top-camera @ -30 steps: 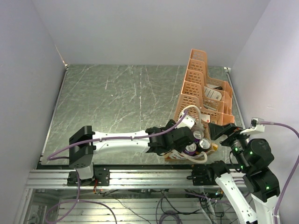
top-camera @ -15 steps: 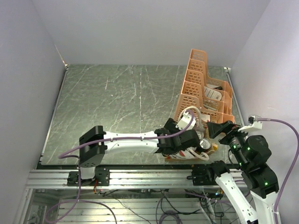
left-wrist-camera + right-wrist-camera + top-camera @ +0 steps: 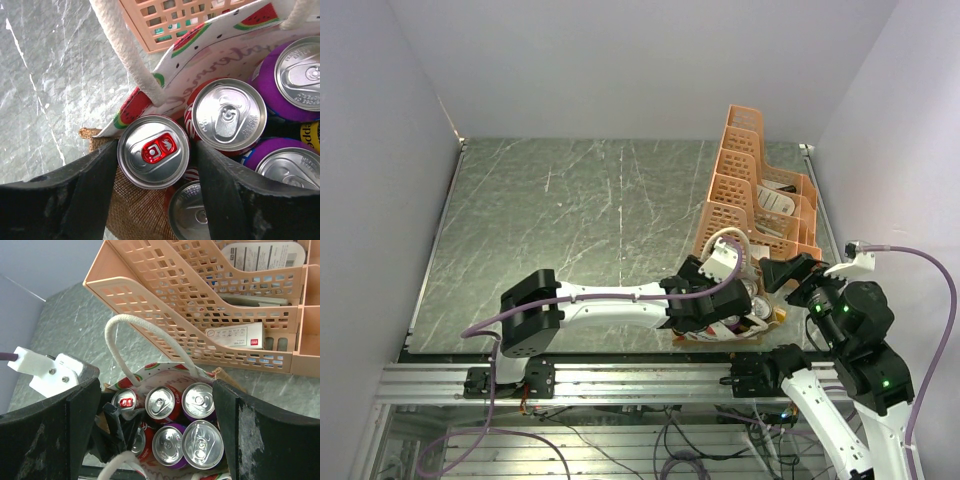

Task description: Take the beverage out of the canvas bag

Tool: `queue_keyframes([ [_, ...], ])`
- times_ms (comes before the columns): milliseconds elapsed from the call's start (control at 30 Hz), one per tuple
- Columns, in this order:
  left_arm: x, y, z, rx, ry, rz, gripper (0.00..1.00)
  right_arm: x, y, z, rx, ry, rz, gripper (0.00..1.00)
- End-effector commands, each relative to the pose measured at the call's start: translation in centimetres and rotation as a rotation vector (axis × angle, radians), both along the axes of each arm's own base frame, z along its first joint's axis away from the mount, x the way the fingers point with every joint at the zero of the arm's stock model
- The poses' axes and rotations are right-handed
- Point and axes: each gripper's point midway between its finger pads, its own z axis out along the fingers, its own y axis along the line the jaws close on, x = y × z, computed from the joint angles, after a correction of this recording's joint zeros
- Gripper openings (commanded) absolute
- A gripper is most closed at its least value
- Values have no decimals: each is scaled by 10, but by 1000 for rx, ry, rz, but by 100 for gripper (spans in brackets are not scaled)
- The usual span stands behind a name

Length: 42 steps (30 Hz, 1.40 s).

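The step in hand is the grasp. The left gripper [image 3: 156,150] is down in the bag [image 3: 200,55], which stands at the near right of the table [image 3: 45,90] just beside the rack [image 3: 200,305]. Its jaws stand either side of the red-tabbed can [image 3: 150,162], close against the rim, though I cannot tell whether they are pressing it. The next move calls for a firm pinch and then a straight lift. The red can [image 3: 229,114] touches the chosen can on one side, and the purple cans [image 3: 307,72] crowd in beyond it. The rope handle [image 3: 127,55] crosses just above (it could snag a rising finger), and the soft bag may lift along with the can. The right gripper [image 3: 155,387] hangs over the bag, spread wide and holding nothing, so it is well placed to steady the bag.
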Motion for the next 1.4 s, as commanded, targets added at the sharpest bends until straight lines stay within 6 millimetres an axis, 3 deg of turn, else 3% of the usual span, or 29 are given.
queue_keyframes([
  [0, 1, 3, -25, 8, 21, 24, 69, 2, 0, 4, -1, -10, -5, 93],
  [67, 0, 1, -27, 8, 24, 16, 67, 3, 0, 2, -1, -3, -2, 93],
  [233, 2, 5, -35, 46, 16, 29, 79, 2, -2, 5, 3, -13, -13, 93],
  [567, 4, 1, -39, 29, 26, 7, 77, 1, -2, 2, 14, -17, -16, 93],
  [833, 0, -1, -35, 9, 51, -12, 52, 1, -1, 2, 15, -17, -11, 93],
  [1033, -5, -4, -11, -48, 56, -57, 40, 2, 0, 0, 13, -5, -10, 93],
  [1200, -7, -6, 12, -94, 54, -84, 22, 3, 0, -1, 15, -4, -13, 93],
  [1367, -10, -9, 36, -131, 46, -122, 18, 4, -1, -1, 14, 0, -15, 93],
])
